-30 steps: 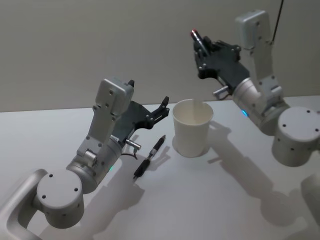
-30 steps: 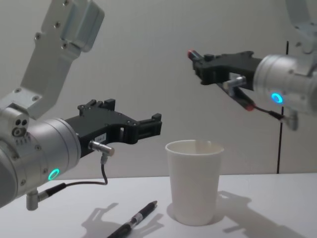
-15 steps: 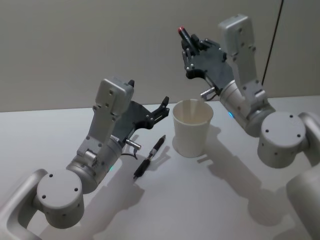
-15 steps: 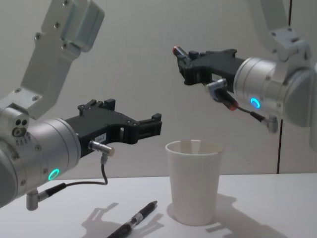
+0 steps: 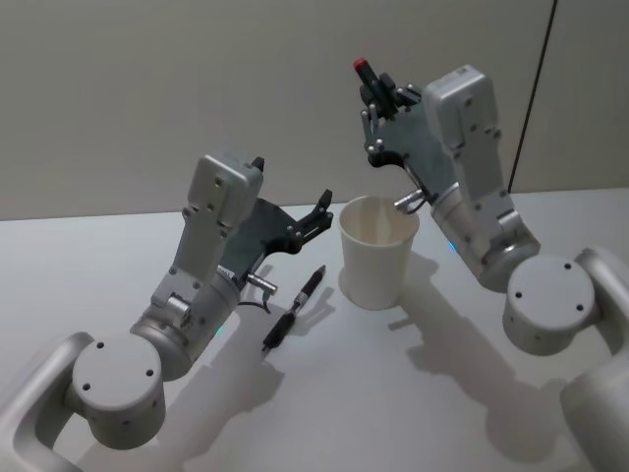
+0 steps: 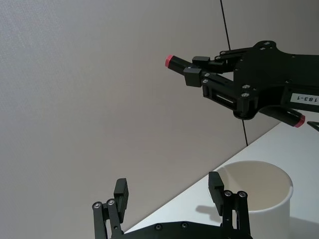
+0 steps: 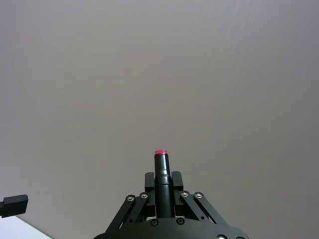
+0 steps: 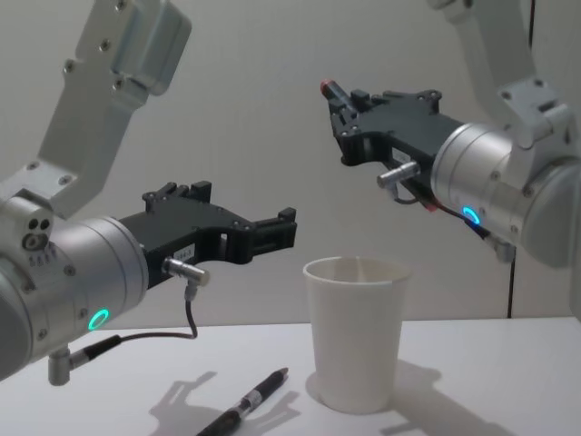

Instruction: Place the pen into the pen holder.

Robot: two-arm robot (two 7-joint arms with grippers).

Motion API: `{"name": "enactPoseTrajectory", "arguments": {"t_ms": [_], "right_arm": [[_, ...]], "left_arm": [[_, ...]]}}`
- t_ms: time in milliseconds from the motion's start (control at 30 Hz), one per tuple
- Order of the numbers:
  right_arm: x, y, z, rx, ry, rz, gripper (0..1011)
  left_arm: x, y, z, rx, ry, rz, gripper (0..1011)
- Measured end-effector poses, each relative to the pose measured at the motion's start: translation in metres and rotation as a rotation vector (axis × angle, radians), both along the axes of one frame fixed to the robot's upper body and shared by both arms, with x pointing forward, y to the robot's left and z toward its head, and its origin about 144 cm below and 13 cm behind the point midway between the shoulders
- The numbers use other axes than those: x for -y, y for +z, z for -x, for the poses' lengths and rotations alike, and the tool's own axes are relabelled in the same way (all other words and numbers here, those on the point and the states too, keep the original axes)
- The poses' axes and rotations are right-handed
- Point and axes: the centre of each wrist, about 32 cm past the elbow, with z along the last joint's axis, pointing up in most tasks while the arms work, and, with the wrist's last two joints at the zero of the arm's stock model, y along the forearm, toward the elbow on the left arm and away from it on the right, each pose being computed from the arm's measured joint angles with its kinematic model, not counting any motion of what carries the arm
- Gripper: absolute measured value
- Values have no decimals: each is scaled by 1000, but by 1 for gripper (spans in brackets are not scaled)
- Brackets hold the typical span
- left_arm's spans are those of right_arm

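Your right gripper [image 5: 379, 90], jaws clamped on the red-capped pen [image 5: 364, 69] tilting toward 11 o'clock, has the pen holder [image 5: 378, 258] at 6 o'clock below on the surface [image 5: 442, 393]; the left gripper [image 5: 321, 209] waits, jaws spread empty.

A white label [image 6: 303, 99] on the black body of the right gripper [image 6: 192, 69] reads "183-1". A sticker [image 8: 184, 252] on the left gripper [image 8: 287, 227] is too small to read.

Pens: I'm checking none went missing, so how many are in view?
2. One black pen lies on the table left of the paper cup; a red-tipped pen is held in the right gripper above it.
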Motion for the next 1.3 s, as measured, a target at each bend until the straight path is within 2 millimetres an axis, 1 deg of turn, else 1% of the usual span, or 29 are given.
{"name": "enactPoseTrajectory", "arguments": {"t_ms": [367, 767, 1033, 1300], "right_arm": [[-1, -2, 9, 8, -10, -61, 185], [-3, -4, 11, 2, -20, -78, 185], [-13, -11, 12, -29, -33, -134, 185], [-30, -19, 11, -56, -39, -212, 185]], "left_arm": [[0, 0, 0, 0, 0, 0, 1001], [0, 0, 0, 0, 0, 0, 1001], [0, 0, 0, 0, 0, 0, 1001], [0, 0, 0, 0, 0, 0, 1001]]}}
